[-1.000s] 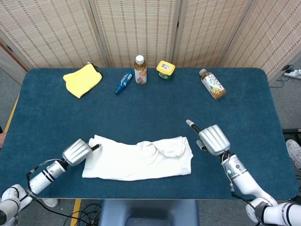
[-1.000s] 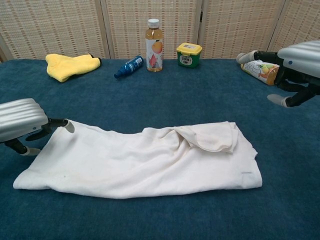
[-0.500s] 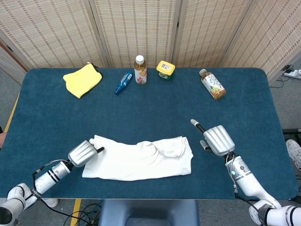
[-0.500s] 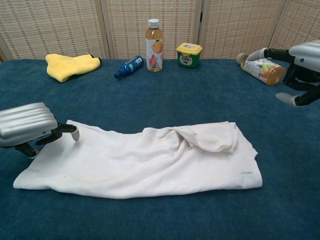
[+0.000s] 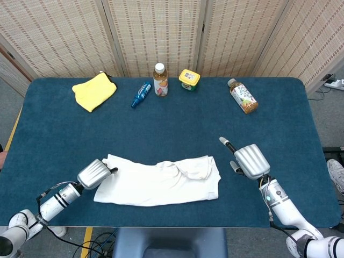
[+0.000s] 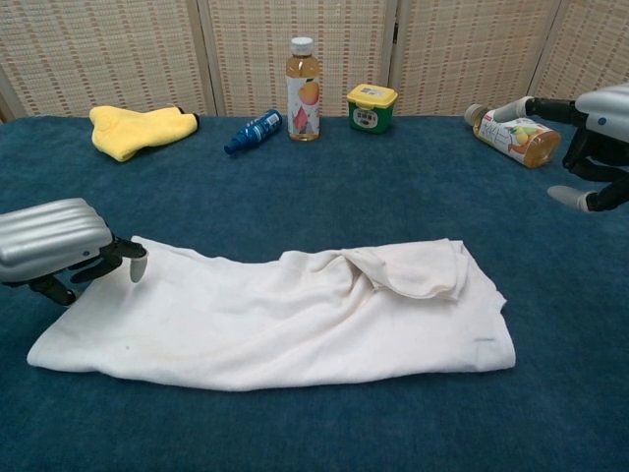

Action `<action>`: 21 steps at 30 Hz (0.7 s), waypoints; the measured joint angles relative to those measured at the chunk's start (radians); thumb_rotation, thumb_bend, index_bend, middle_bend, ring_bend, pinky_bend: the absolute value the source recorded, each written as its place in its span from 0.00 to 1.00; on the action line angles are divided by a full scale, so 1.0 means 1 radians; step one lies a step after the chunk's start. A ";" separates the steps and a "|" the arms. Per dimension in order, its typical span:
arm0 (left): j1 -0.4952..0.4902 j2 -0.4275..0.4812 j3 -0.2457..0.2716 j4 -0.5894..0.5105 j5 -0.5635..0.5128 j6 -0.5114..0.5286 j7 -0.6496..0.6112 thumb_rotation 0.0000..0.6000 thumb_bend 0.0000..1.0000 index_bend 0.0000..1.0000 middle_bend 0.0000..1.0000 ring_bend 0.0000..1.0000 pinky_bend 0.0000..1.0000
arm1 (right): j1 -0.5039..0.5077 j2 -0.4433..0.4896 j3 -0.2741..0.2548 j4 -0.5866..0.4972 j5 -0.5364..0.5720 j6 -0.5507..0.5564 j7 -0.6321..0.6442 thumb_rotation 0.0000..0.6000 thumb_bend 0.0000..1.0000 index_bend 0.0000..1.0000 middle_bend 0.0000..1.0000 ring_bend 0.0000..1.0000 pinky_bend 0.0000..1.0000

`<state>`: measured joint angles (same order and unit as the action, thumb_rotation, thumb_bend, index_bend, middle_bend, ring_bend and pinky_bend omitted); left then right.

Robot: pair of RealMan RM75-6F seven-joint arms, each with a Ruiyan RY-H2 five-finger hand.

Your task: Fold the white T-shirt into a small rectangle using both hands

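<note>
The white T-shirt (image 5: 158, 183) lies folded into a long strip near the front edge of the blue table (image 5: 177, 126); a sleeve or collar fold is bunched on its right half (image 6: 413, 267). My left hand (image 5: 92, 173) sits at the strip's left end, its bent fingers apart and one fingertip (image 6: 138, 265) just over the cloth's corner, gripping nothing. My right hand (image 5: 251, 160) hovers to the right of the shirt, clear of it, with fingers spread and nothing in it. In the chest view the left hand (image 6: 54, 241) is at the left edge and the right hand (image 6: 600, 128) at the right edge.
Along the far edge lie a yellow cloth (image 5: 94, 91), a blue bottle on its side (image 5: 141, 94), an upright juice bottle (image 5: 160, 80), a yellow-lidded jar (image 5: 189, 79) and a tipped bottle (image 5: 243, 97). Woven screens stand behind the table.
My left hand has slid right onto the shirt's left end. My right hand has drifted right and back, away from the shirt. The shirt itself has not moved.
</note>
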<state>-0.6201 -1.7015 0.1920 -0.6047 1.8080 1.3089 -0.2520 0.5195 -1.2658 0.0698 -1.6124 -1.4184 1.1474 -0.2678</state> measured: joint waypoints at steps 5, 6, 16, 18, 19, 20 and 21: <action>0.005 -0.006 0.002 0.004 -0.002 -0.001 -0.002 1.00 0.40 0.55 0.84 0.77 0.84 | -0.002 -0.001 0.000 -0.001 -0.005 -0.003 0.004 1.00 0.41 0.06 0.92 0.96 1.00; 0.006 -0.008 0.002 0.007 -0.002 -0.002 -0.002 1.00 0.42 0.55 0.84 0.77 0.84 | -0.002 -0.001 0.000 -0.002 -0.006 -0.004 0.004 1.00 0.41 0.06 0.92 0.96 1.00; 0.016 -0.007 -0.008 0.004 -0.019 0.008 -0.036 1.00 0.47 0.62 0.85 0.77 0.84 | -0.006 0.003 0.000 -0.007 -0.015 -0.008 0.012 1.00 0.41 0.06 0.92 0.96 1.00; 0.023 -0.006 -0.014 -0.002 -0.028 0.016 -0.048 1.00 0.48 0.64 0.85 0.78 0.84 | -0.006 0.004 0.000 -0.009 -0.018 -0.006 0.013 1.00 0.41 0.06 0.92 0.96 1.00; 0.028 -0.006 -0.017 -0.005 -0.032 0.020 -0.048 1.00 0.48 0.65 0.86 0.78 0.84 | -0.007 0.006 0.001 -0.011 -0.020 -0.005 0.014 1.00 0.41 0.06 0.92 0.96 1.00; 0.032 -0.006 -0.020 -0.007 -0.036 0.023 -0.046 1.00 0.48 0.65 0.86 0.78 0.84 | -0.008 0.007 0.001 -0.012 -0.022 -0.004 0.015 1.00 0.41 0.06 0.92 0.96 1.00; 0.037 -0.005 -0.023 -0.011 -0.041 0.024 -0.044 1.00 0.49 0.66 0.86 0.78 0.84 | -0.008 0.008 0.001 -0.013 -0.023 -0.004 0.015 1.00 0.41 0.06 0.92 0.96 1.00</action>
<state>-0.5836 -1.7067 0.1686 -0.6157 1.7671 1.3331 -0.2962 0.5111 -1.2582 0.0709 -1.6250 -1.4414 1.1438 -0.2529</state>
